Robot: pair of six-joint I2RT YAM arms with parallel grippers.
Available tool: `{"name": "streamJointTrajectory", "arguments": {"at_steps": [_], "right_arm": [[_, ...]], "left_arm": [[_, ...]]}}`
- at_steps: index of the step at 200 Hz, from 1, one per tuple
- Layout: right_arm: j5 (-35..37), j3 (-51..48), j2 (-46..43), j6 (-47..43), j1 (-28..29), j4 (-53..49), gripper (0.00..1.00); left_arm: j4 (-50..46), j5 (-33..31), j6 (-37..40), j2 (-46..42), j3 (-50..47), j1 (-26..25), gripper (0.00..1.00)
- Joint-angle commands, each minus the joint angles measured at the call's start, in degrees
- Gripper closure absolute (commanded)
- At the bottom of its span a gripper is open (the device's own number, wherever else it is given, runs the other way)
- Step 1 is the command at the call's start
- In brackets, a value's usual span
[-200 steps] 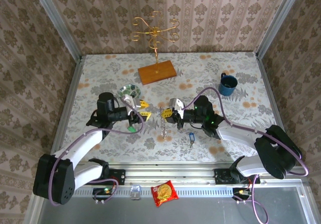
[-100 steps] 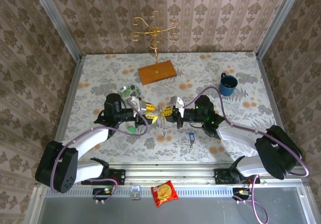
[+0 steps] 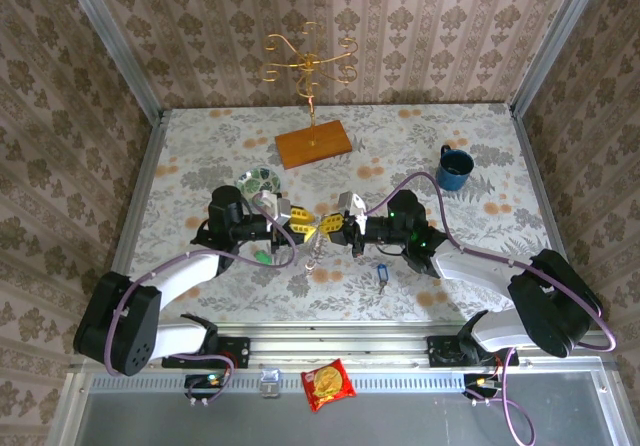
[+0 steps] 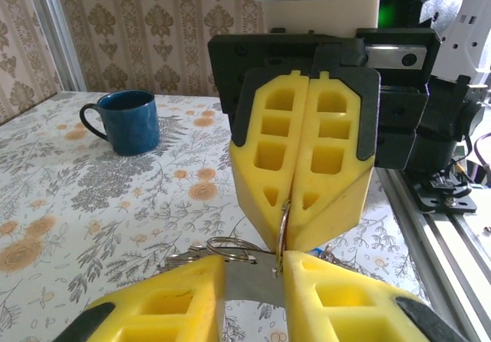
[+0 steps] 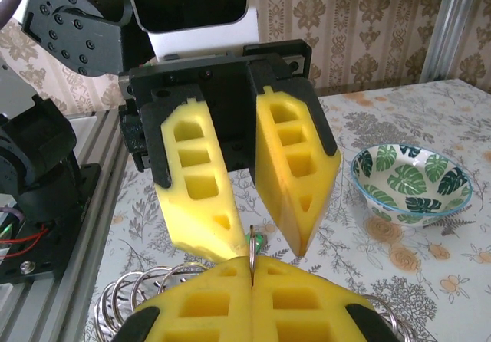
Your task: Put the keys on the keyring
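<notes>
My right gripper (image 3: 334, 228) is shut on the keyring (image 3: 319, 230), a thin metal ring seen edge-on (image 5: 251, 244) between its yellow pads, held above the table. A chain of further rings (image 3: 314, 256) hangs below it. Facing it, my left gripper (image 3: 303, 228) has its fingers a little apart on either side of that ring (image 4: 282, 227), with a flat metal tag (image 4: 249, 281) in the gap. The green-headed key (image 3: 262, 257) lies on the table under the left arm. Right of the rings lies the blue-headed key (image 3: 380, 278).
A green-leaf bowl (image 3: 258, 180) stands just behind the left gripper. A blue mug (image 3: 453, 169) is at the right. A wooden base with a gold hanger (image 3: 312, 144) stands at the back. A snack packet (image 3: 328, 384) lies beyond the near rail.
The left gripper has moved right to meet the right gripper, and its jaws have narrowed around the ring. The right gripper has held still with the ring.
</notes>
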Motion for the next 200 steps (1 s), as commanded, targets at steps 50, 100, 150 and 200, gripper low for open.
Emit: {"name": "streamJointTrajectory", "arguments": {"at_steps": [50,100,150,200], "right_arm": [[-0.9,3.1,1.3,0.3,1.7,3.5,1.00],[8.4,5.2,-1.7,-12.1,1.6,-18.9,0.71],[17.4,7.8,-6.8,-24.0,1.6,-35.4,0.67],[12.4,9.6,-6.3,-22.0,2.5,-31.9,0.74]], "left_arm": [[8.5,2.6,-4.8,2.1,0.0,-1.4,0.92],[4.9,-3.7,2.2,-1.0,-0.8,-1.2,1.00],[-20.4,-10.3,21.0,-7.9,3.7,-2.3,1.00],[-36.6,-13.1,31.9,-9.3,9.1,-4.4,1.00]]}}
